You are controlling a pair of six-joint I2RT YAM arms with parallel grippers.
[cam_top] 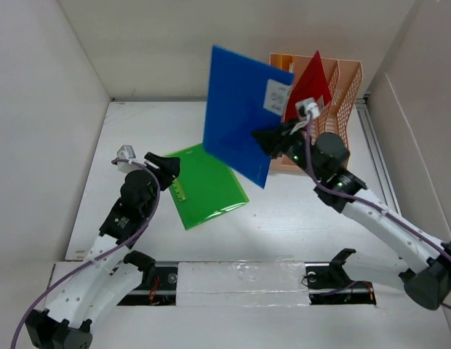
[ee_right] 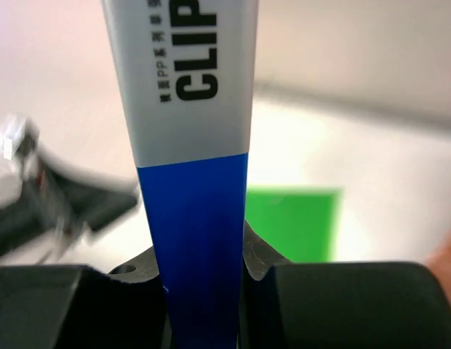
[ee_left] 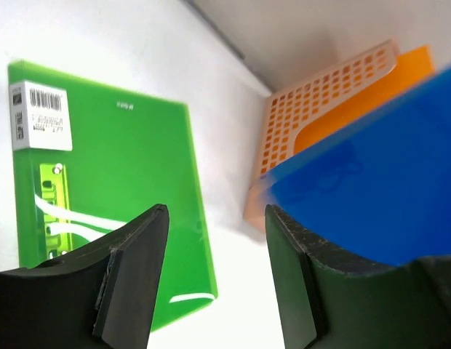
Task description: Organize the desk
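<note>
The desk surface [cam_top: 305,218] is a broad, flat white top, closed in by plain white walls on the left, far and right sides. A metal rail [cam_top: 240,280] under clear tape runs along its near edge, the side farthest from the peach slotted rack [cam_top: 345,91]. The rack stands in the far right corner of the surface.

A blue folder [cam_top: 240,109] is held up in the air just left of the rack, tilted and overlapping the rack's left end in the top view. It has a white label [cam_top: 275,96] near the edge nearest the rack. The right wrist camera sees it edge-on, with the label printed in black letters.

A green folder [cam_top: 207,185] lies flat on the surface, well to the left of the rack and nearer the arms. It has a barcode sticker [ee_left: 40,116] at one corner.

In the rack, a red folder [cam_top: 309,87] leans at a slant, and an orange one [cam_top: 287,62] stands at the left end.

The right fingers [cam_top: 273,142] are closed tight on the blue folder's edge nearest the rack, one on each face. The left fingers [cam_top: 166,166] are about half open with nothing between them. They are held up near the green folder's edge farthest from the rack, and they do not touch it.
</note>
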